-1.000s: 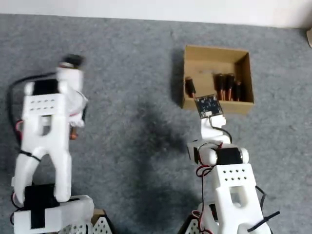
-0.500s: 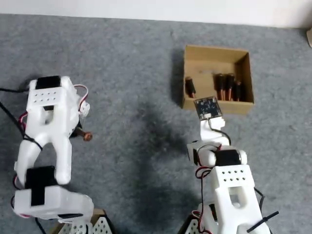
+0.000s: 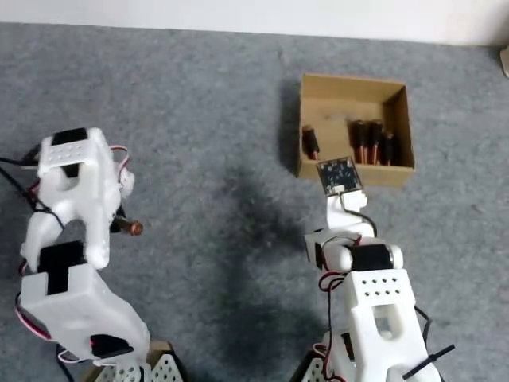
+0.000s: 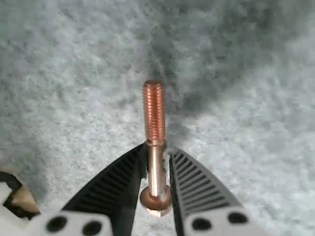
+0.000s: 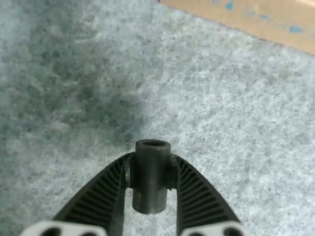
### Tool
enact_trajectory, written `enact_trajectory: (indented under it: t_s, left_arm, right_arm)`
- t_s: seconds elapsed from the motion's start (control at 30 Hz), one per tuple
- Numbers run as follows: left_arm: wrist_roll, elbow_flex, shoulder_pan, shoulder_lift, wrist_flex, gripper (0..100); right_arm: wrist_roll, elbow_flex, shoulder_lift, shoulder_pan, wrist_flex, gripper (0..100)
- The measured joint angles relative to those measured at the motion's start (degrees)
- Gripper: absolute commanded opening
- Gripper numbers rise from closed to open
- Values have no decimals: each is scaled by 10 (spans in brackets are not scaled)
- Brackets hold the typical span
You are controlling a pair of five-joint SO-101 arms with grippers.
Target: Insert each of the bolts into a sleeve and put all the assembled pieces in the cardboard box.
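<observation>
So far the task looks well along: the box (image 3: 354, 82) already holds several finished pieces, and one more pair is held off the tabletop (image 3: 223, 119), not yet joined.

Look inside the box first. One piece (image 3: 310, 142) lies alone against one side wall. A cluster (image 3: 372, 143) of what look like three more, dark sleeves with copper showing at the ends, lies side by side toward the opposite wall. The exact count is hard to tell from above.

Your left hand (image 4: 156, 147) is clenched on a bolt (image 4: 153, 110). It pinches the plain shank just above the head, and the threaded end sticks out past the fingertips. From above, that bolt points out of the hand toward the other arm and is well apart from the box.

Your right hand (image 5: 151, 160) is grasping a sleeve (image 5: 150, 184), a dark tube clamped between both fingers. Its open bore faces away from the hand, over the grey surface. The box's near wall lies just ahead of this hand, so the sleeve is near the box but outside it.

As I judge it, three things are left for you. Bring the two hands together, since they are now well apart. Line the threaded end up with the bore and push the bolt home. Then carry the joined piece forward over the wall and release it beside the others.
</observation>
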Motion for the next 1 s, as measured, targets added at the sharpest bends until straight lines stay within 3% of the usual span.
enact_trajectory:
  t_s: [0.13,0.33,0.4,0.5,0.6,0.8,1.0]
  left_arm:
    - [-35,0,30,14,0,172]
    - [-94,0,47,47,0,518]
    - [-129,0,48,57,3,559]
    - [-203,-1,51,60,13,539]
    - [-333,-12,52,58,64,484]
    - [-669,-82,63,-20,185,377]
    - [-1056,-92,34,-157,207,358]
  right_arm:
    - [0,0,0,0,0,5]
    - [0,0,0,0,0,5]
    - [0,0,0,0,0,5]
    - [0,0,0,0,0,5]
    - [0,0,0,0,0,5]
    - [0,0,0,0,0,5]
    - [0,0,0,0,0,5]
